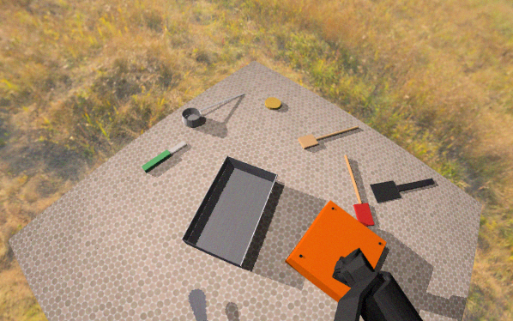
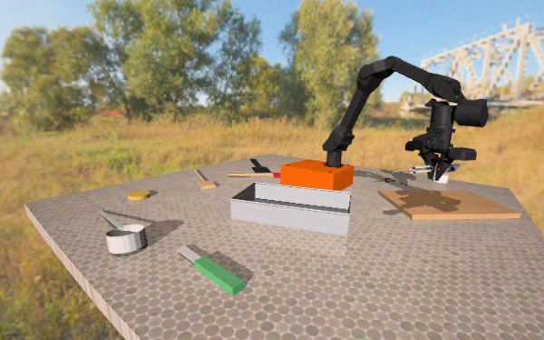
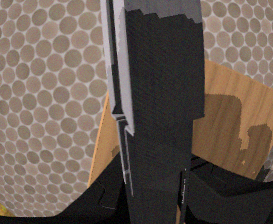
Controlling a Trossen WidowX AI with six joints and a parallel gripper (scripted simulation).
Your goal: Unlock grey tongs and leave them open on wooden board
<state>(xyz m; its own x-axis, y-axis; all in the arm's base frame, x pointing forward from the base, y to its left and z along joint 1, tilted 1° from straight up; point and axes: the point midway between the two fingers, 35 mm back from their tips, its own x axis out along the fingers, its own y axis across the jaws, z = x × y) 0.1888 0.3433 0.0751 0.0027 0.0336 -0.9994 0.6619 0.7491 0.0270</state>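
My gripper (image 2: 438, 173) points down and is shut on the grey tongs (image 1: 197, 300) (image 2: 418, 170) (image 3: 162, 65). The tongs are held roughly level above the table, with their head reaching leftward in the exterior view. In the wrist view they fill the middle, mostly in shadow. Whether their lock is on cannot be told. The wooden board (image 2: 493, 209) (image 3: 222, 75) lies on the table below, with the arm's shadow on it. The roasting tin (image 1: 212, 195) (image 2: 288, 220) is empty.
The orange base (image 1: 332, 236) (image 2: 307, 177) stands beside the tin. A small white object (image 2: 443, 178) is behind the gripper. A green-handled tool (image 1: 157, 160) (image 2: 217, 275), a pan (image 1: 191, 118) (image 2: 126, 241), a yellow disc (image 1: 273, 103) (image 2: 138, 195) and several spatulas lie farther off.
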